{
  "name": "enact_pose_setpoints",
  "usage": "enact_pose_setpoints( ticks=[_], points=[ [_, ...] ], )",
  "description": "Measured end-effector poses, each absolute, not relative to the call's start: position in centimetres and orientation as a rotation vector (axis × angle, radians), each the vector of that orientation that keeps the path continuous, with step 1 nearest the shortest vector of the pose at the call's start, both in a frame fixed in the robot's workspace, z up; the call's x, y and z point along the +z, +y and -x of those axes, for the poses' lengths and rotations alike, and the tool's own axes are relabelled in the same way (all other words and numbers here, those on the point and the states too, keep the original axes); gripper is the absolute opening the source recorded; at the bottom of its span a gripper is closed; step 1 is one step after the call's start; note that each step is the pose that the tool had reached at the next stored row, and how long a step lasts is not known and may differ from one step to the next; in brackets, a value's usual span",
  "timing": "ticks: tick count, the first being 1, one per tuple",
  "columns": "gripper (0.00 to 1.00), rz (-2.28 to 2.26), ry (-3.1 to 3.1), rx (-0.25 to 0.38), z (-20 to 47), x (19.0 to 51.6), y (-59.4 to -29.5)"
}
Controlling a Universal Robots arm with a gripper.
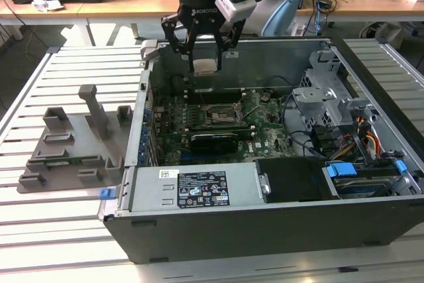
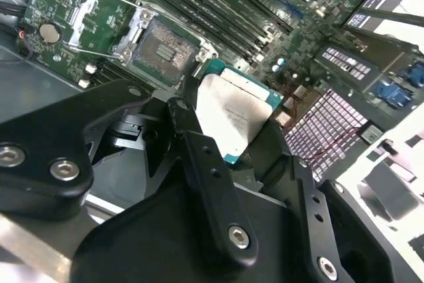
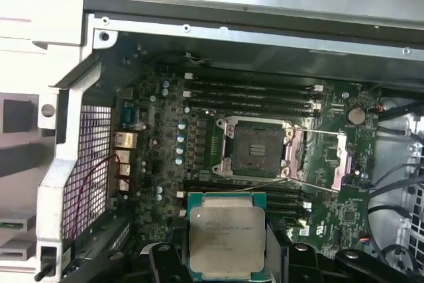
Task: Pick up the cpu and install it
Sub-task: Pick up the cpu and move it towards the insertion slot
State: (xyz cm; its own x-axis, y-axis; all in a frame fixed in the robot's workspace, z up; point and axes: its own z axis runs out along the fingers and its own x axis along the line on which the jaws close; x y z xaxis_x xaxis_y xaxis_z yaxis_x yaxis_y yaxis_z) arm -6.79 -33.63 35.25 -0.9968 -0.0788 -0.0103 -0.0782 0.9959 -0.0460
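Observation:
My gripper [image 1: 205,65] hangs above the open computer case, over its motherboard, shut on the cpu [image 1: 205,66]. The cpu [image 3: 227,238] is a flat square chip with a silvery top plate and a green rim, held level between the black fingers [image 2: 189,130]. Below it on the green motherboard [image 3: 199,144] lies the dark square socket [image 3: 255,150] with its metal bracket swung open to one side. In the second wrist view the cpu [image 2: 235,114] sits just short of the socket [image 2: 162,48]. The chip is still well above the board.
The computer case [image 1: 265,230] lies open on a slatted white table. A grey holder tray [image 1: 73,144] stands at the exterior view's left. Memory slots [image 3: 252,97] run beside the socket. Drive bays and cables [image 1: 351,137] fill the exterior view's right end.

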Motion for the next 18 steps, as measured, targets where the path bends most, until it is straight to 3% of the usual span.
enact_pose_setpoints(
  ticks=[18],
  points=[
    [0.55,0.118,3.134,-0.081,2.0,31.6,-32.3]
  ],
)
